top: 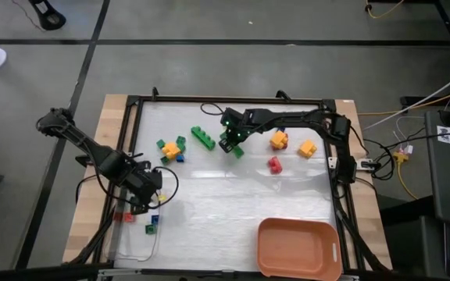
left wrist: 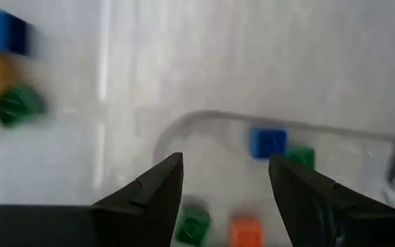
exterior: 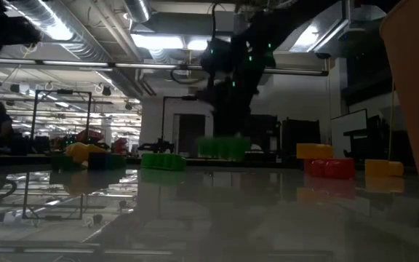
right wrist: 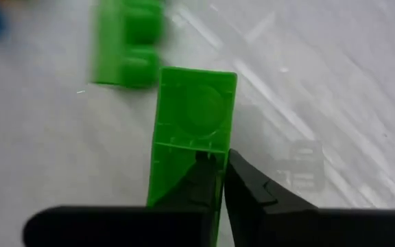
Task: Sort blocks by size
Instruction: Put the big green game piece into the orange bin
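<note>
My right gripper (top: pixel 233 142) is shut on a green block (right wrist: pixel 194 110) at the table's far middle, lifted a little above the surface (exterior: pixel 222 148). A long green block (top: pixel 203 138) lies just left of it. A yellow, green and blue cluster of blocks (top: pixel 172 148) sits farther left. Two yellow blocks (top: pixel 278 140) (top: pixel 308 148) and a red one (top: pixel 274 164) lie to the right. My left gripper (top: pixel 148 193) hovers open at the near left, above small blue (left wrist: pixel 269 143), green (left wrist: pixel 194 225) and red (left wrist: pixel 245 232) blocks. My right gripper pinches one end of the green block, at its side wall (right wrist: pixel 219 147). One finger seems to sit in the hollow underside and the other outside. The fingers slant down from the table's right. The block hangs clear of the table with its hollow side toward the wrist.
An orange tray (top: pixel 299 248) stands at the near right corner. A black frame (top: pixel 135 125) borders the white work surface. A clear tray's rim surrounds the small blocks at the near left.
</note>
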Motion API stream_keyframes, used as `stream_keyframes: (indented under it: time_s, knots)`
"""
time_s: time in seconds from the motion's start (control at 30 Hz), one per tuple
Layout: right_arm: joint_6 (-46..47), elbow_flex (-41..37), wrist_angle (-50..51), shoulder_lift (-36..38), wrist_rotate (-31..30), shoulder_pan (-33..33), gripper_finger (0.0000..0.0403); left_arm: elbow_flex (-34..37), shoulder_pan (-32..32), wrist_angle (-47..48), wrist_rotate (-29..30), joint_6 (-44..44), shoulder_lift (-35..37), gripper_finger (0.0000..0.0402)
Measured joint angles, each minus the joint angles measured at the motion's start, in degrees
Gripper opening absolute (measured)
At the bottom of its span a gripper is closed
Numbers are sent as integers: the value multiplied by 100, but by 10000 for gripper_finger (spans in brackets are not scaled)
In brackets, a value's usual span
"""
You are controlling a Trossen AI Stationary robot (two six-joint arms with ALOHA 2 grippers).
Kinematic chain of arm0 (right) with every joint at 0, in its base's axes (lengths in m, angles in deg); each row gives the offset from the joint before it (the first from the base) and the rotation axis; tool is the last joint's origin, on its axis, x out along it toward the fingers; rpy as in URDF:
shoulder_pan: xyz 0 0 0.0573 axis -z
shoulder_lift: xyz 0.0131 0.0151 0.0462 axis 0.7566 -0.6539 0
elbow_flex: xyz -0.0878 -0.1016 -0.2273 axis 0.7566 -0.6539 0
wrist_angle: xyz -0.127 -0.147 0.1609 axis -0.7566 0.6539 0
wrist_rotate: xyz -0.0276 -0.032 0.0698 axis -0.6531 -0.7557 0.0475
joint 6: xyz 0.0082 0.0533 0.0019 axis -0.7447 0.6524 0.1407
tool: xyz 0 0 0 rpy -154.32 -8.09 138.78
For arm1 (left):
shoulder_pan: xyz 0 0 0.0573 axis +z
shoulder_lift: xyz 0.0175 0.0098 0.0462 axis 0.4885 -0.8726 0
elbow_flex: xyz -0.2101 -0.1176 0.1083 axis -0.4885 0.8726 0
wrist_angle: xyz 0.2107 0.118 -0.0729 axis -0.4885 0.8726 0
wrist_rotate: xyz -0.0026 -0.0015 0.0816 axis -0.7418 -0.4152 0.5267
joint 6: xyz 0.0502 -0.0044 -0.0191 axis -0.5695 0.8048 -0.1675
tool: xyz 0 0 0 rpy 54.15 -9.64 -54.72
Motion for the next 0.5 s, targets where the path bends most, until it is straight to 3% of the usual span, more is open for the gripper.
stream_keyframes:
  time_s: [0.2, 0.33, 0.5]
  knots:
    - [-263, 811, 802, 338, 747, -72, 10, -3, 235, 1, 1277, -33, 165, 203]
    - [-371, 1556, 1747, 518, 854, -357, 11, -1, 496, -22, 2162, -298, 161, 203]
    - [-463, 2331, 2711, 686, 791, -1033, 8, -3, 1095, -352, 2511, -652, 158, 203]
